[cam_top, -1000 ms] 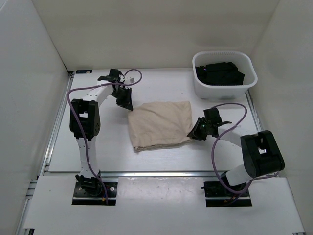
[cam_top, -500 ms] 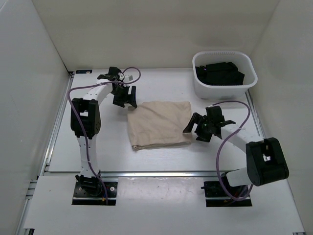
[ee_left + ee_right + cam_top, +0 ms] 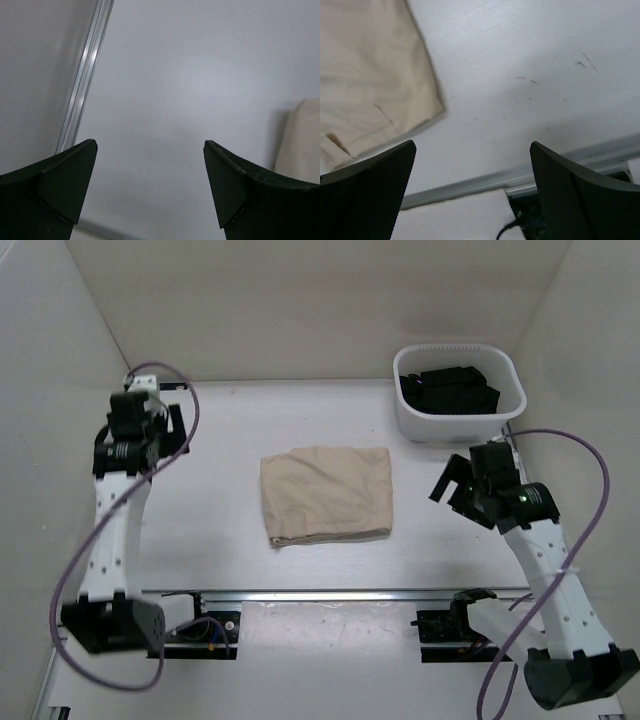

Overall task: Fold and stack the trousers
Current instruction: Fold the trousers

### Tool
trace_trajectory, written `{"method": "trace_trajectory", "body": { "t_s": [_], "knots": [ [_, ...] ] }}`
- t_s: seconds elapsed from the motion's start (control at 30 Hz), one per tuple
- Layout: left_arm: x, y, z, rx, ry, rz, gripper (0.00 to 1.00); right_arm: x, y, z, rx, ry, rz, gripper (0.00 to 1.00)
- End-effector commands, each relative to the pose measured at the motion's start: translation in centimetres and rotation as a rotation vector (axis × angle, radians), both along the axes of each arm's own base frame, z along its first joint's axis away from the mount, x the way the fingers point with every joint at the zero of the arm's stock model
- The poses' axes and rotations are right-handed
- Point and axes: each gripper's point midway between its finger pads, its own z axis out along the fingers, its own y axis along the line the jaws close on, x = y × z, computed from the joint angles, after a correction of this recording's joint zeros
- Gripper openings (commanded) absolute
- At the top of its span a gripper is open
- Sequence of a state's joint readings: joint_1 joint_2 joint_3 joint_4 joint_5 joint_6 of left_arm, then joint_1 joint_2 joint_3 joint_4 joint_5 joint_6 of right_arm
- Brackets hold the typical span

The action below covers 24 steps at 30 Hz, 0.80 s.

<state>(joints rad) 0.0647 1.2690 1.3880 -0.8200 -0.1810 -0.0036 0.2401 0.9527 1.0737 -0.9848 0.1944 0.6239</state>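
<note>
The white table (image 3: pixel 220 510) fills the middle of the top view. The left arm (image 3: pixel 110 530) rises along the left edge of the frame, its wrist up near the upper left, well apart from the cloth. The right arm (image 3: pixel 550 560) slants from the lower right corner up toward the middle right, wrist just below the tub. A purple cable (image 3: pixel 70 585) loops beside the left arm.

The trousers (image 3: pixel 327 493) lie folded into a flat beige rectangle at the centre of the table, touched by neither arm. A white tub (image 3: pixel 455 428) sits at the upper right, holding dark clothes (image 3: pixel 450 390).

The left gripper (image 3: pixel 150 145) has its jaws spread wide over bare table, with nothing between them; the cloth edge shows at the right of its wrist view. The right gripper (image 3: pixel 472 144) is likewise spread and empty, a trouser corner at the upper left of its view.
</note>
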Motion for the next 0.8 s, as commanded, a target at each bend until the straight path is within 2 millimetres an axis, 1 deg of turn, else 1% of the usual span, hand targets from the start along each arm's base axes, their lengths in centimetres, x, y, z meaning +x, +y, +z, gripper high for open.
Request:
{"method": "trace_trajectory", "body": {
  "t_s": [0.0,0.03,0.07,0.1,0.13,0.17,0.2,0.23,0.27,0.3,0.33,0.37,0.4,0.43,0.5,0.57,0.6,0.63,0.7,0.77],
  "knots": [
    [-8.1,2.4,-7.1,0.069,0.234,0.116,1.00,-5.6,-3.8,-0.9,-0.132,0.126,-0.093,0.99],
    [-9.6,2.1,-8.1,0.060,0.252,0.108,1.00,-6.0,-4.1,-0.5,-0.122,0.087,-0.110,0.99],
    [-11.3,1.7,-9.2,0.050,0.280,0.098,1.00,-6.2,-4.1,-0.6,-0.113,0.077,-0.121,0.99],
    [-12.7,1.4,-9.1,0.045,0.245,0.093,1.00,-6.5,-4.1,-0.8,-0.113,0.077,-0.121,0.99],
    [-14.1,1.5,-10.9,0.043,0.278,0.101,1.00,-6.6,-4.1,-0.7,-0.109,0.066,-0.121,0.99],
    [-14.9,1.4,-11.4,0.042,0.286,0.101,1.00,-6.6,-3.9,-0.7,-0.100,0.069,-0.115,0.99],
    [-15.7,1.3,-11.4,0.043,0.274,0.101,1.00,-6.6,-3.9,-0.7,-0.100,0.069,-0.114,0.99],
    [-16.1,1.3,-11.6,0.042,0.280,0.101,1.00,-6.8,-3.8,-0.5,-0.091,0.071,-0.109,0.99],
    [-16.4,1.4,-11.7,0.040,0.289,0.111,1.00,-6.7,-3.8,-0.7,-0.099,0.082,-0.101,0.99],
    [-16.6,1.2,-11.8,0.031,0.299,0.103,1.00,-6.4,-3.7,-0.1,-0.096,0.070,-0.101,0.99],
    [-16.4,1.4,-11.2,0.031,0.281,0.112,1.00,-6.5,-3.8,-0.4,-0.104,0.098,-0.100,0.99],
    [-16.2,1.3,-10.8,0.025,0.270,0.106,1.00,-6.4,-3.8,0.1,-0.105,0.083,-0.093,0.99],
    [-16.2,1.3,-10.5,0.025,0.267,0.106,1.00,-6.3,-3.7,-0.1,-0.108,0.096,-0.092,0.99],
    [-16.1,1.3,-10.2,0.018,0.256,0.109,1.00,-6.0,-3.7,0.2,-0.107,0.091,-0.093,0.99],
    [-15.9,1.1,-9.6,0.011,0.242,0.100,1.00,-6.0,-3.7,0.2,-0.107,0.091,-0.093,0.99],
    [-15.9,1.0,-9.6,0.004,0.242,0.094,1.00,-5.8,-3.6,0.3,-0.105,0.082,-0.093,0.99],
    [-15.8,1.0,-9.7,0.004,0.251,0.094,1.00,-6.0,-3.7,-0.1,-0.108,0.094,-0.093,0.99],
    [-15.8,1.0,-9.7,0.004,0.251,0.094,1.00,-5.8,-3.6,0.2,-0.102,0.072,-0.093,0.99],
    [-15.8,1.0,-9.7,0.004,0.251,0.094,1.00,-6.2,-3.5,-0.4,-0.098,0.086,-0.088,0.99],
    [-15.8,1.0,-9.9,0.003,0.260,0.094,1.00,-6.2,-3.5,-0.4,-0.098,0.086,-0.088,0.99]
  ]
}}
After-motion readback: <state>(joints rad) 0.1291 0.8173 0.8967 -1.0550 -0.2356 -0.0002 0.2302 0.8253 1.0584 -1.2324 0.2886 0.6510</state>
